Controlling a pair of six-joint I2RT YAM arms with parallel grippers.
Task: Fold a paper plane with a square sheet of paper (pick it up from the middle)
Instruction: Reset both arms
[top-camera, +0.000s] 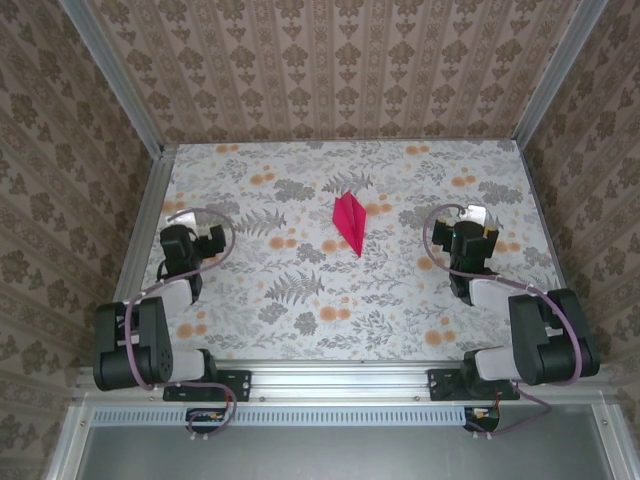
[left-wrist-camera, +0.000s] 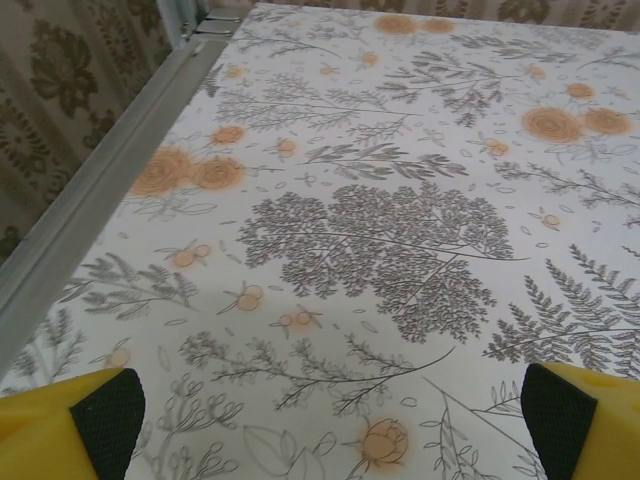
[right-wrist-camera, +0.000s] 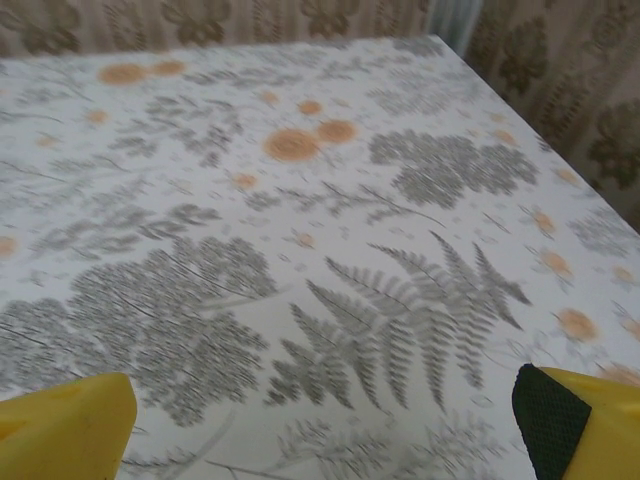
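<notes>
Looks finished to me: the paper plane (top-camera: 350, 222) lies mid-table (top-camera: 300, 325), nearer the far edge. My left gripper (left-wrist-camera: 330, 425) and right gripper (right-wrist-camera: 320, 425) both gape wide, empty. Best bet is parking well apart from it, no nudging.

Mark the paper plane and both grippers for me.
paper plane (top-camera: 350, 222): top external view, middle of its folded body.
left gripper (left-wrist-camera: 333, 418): left wrist view, midway between its yellow fingertips.
right gripper (right-wrist-camera: 320, 425): right wrist view, midway between its yellow fingertips.
</notes>
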